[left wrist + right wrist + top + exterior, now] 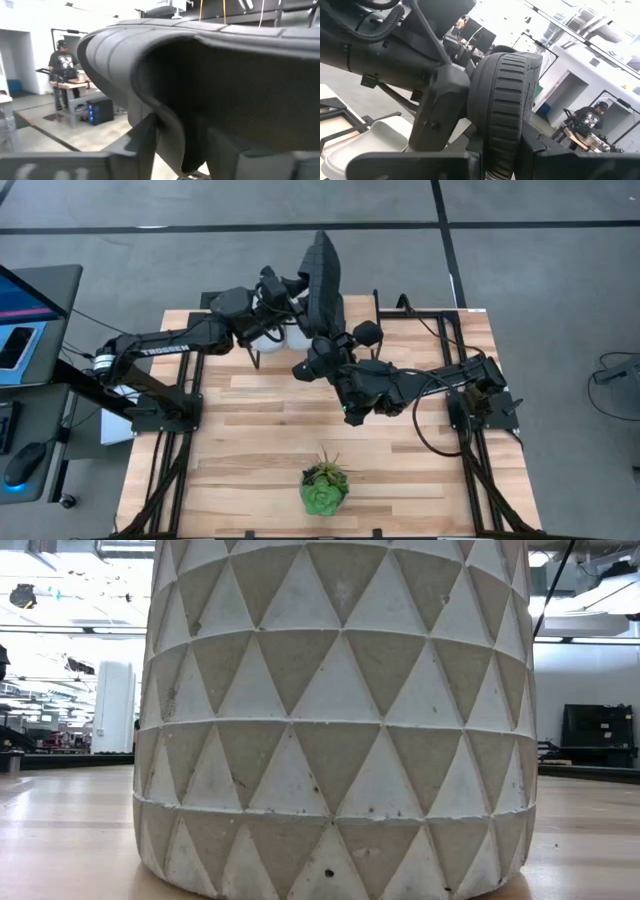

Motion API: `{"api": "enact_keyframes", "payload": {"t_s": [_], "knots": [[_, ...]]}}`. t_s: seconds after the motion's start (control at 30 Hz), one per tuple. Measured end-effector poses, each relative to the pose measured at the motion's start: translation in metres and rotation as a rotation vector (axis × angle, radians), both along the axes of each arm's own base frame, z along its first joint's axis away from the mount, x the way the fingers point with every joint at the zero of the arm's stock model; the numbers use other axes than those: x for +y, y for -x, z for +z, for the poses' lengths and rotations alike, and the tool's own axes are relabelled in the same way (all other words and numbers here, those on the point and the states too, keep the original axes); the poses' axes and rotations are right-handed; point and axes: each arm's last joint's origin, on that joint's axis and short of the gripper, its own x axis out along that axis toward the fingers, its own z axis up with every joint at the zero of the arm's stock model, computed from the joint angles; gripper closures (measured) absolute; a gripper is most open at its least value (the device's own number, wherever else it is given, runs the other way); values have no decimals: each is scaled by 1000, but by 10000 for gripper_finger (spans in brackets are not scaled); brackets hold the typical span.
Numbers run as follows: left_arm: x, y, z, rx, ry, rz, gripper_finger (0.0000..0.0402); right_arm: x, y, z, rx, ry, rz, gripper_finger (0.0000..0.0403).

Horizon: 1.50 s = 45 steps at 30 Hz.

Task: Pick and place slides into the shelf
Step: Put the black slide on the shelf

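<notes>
Holding one black slide [324, 280] aloft over the desk's [250, 430] far edge, both grippers, left [288, 288] and right [322, 352], on it; risking a twist or drop if either pulls unevenly.

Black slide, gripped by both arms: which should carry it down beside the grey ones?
Right, probably. The left gripper is opening on the black slide's strap, directly above the light grey slides at the table's far edge. The right gripper pinches its lower end.
</notes>
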Motion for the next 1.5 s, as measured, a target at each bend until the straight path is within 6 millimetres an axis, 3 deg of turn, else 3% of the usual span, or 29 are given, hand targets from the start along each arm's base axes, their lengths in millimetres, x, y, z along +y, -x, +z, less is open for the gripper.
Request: {"api": "enact_keyframes", "payload": {"t_s": [0.23,0.73,0.93,1.2,1.5], "knots": [[-10,13,7,76,-73,17,224,0,0,0,-2,6,20,357],[-32,55,21,201,-84,2,227,-10,11,13,-2,4,-4,357],[-44,67,18,308,-109,-31,227,-11,29,35,10,-9,-39,357],[-57,86,18,397,-154,-43,227,-14,71,74,-45,-40,-55,357],[-59,115,23,436,-138,36,227,-21,167,133,-260,-130,26,357]]}}
